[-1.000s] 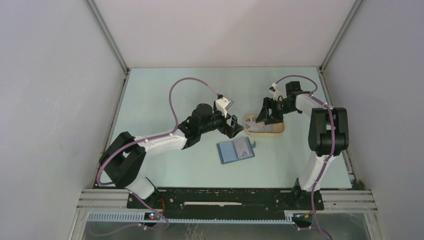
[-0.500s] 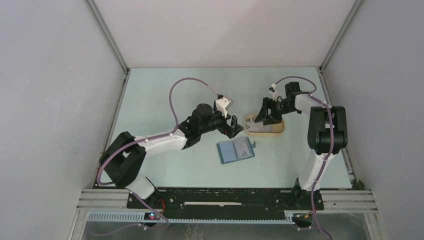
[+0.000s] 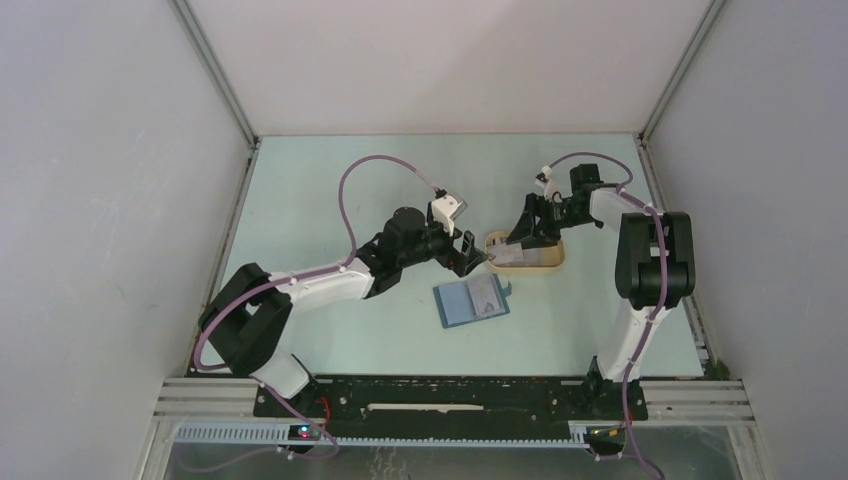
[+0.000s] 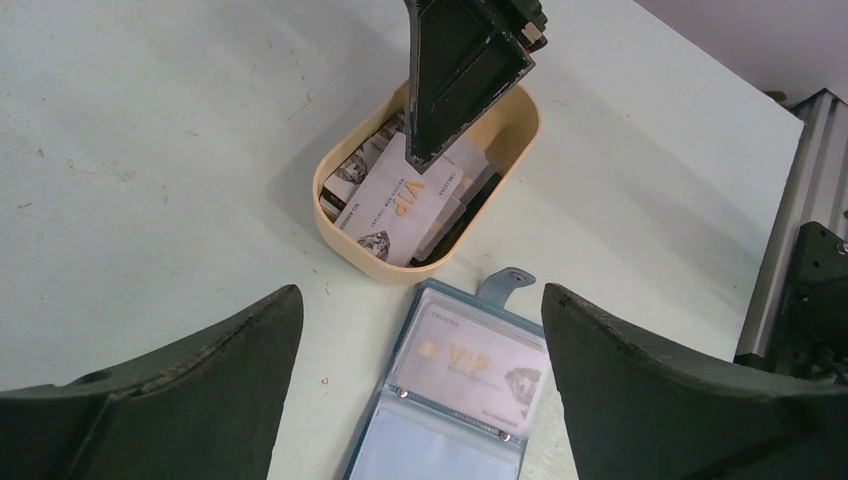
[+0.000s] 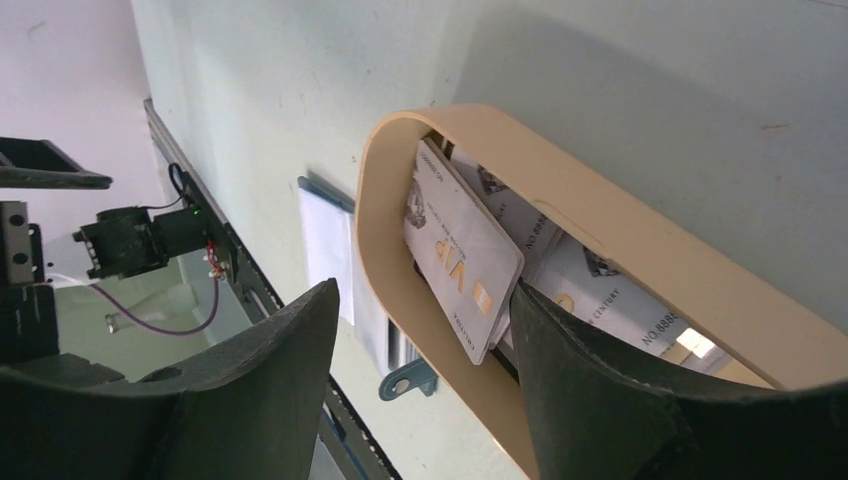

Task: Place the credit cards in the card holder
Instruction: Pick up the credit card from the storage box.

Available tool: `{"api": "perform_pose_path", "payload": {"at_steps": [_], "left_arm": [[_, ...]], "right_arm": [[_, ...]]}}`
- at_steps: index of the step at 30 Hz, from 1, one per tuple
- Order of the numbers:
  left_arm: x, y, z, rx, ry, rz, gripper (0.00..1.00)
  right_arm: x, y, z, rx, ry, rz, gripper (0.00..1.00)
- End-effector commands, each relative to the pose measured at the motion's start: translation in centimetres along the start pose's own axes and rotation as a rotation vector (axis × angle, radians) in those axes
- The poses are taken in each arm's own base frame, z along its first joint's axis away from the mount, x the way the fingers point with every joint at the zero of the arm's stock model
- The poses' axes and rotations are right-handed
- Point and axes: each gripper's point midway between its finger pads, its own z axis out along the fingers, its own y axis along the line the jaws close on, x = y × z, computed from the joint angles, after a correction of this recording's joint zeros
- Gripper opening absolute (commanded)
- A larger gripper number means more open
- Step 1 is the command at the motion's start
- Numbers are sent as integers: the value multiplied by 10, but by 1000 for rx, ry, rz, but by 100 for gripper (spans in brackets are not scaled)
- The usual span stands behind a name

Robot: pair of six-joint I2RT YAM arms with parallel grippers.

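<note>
Bright even overhead light, soft faint shadows, left tool (image 4: 420,292) near edges perhaps blurred

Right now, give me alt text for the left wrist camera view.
A dark finger of the right arm rests on a tilted whitish VIP card in a beige oval tray of similar cards. Below lies an open teal-blue wallet with one card pocketed, framed by the left arm's wide-spread dark fingers.

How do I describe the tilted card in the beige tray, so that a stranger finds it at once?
Find the beige oval tray beside the open blue card holder. In it lie pale cards. The one meant is the top card with gold VIP letters: it alone is propped on a slant, between the open fingers of the right gripper.
</note>
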Motion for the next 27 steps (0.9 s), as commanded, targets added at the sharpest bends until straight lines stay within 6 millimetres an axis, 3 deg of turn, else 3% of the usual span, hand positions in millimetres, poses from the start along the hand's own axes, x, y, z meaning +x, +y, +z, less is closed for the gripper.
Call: {"api": "perform_pose_path", "payload": {"at_steps": [1, 9, 27], "left_arm": [[-25, -5, 4, 20, -52, 37, 93], [-25, -4, 4, 17, -52, 37, 93], [-24, -3, 5, 16, -50, 36, 93]], "right_arm": [[-16, 29, -13, -88, -40, -71, 72], [-15, 42, -15, -156, -39, -75, 71], [-5, 25, 13, -140, 27, 57, 73]]}}
